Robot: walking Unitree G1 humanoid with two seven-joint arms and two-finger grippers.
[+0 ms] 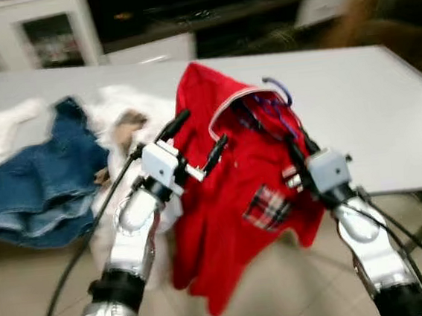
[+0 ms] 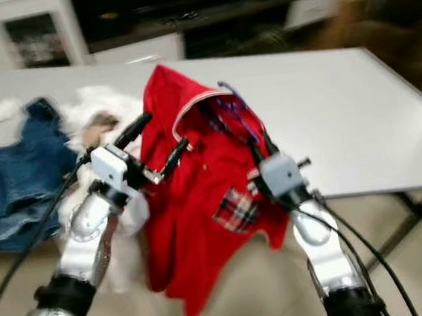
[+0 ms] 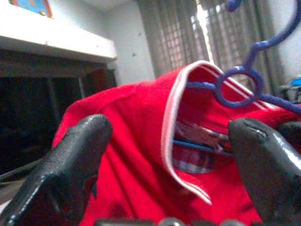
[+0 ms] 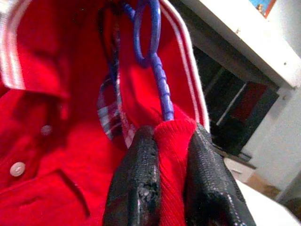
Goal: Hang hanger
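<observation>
Two pincers bracket the red shirt (image 1: pixel 244 192), which hangs in the air in front of the white bench (image 1: pixel 386 111) with its long axis running down from collar to hem. The right pincer (image 4: pixel 171 155) is nearer the work: its fingers are closed tight on a fold of red cloth just below the blue hanger (image 4: pixel 157 80), whose hook (image 1: pixel 279 90) stands up out of the collar. The left pincer (image 1: pixel 194 141) hovers wide apart beside the shirt's other shoulder, gripping nothing; farther back, a blue denim garment (image 1: pixel 41 182) lies on the bench.
</observation>
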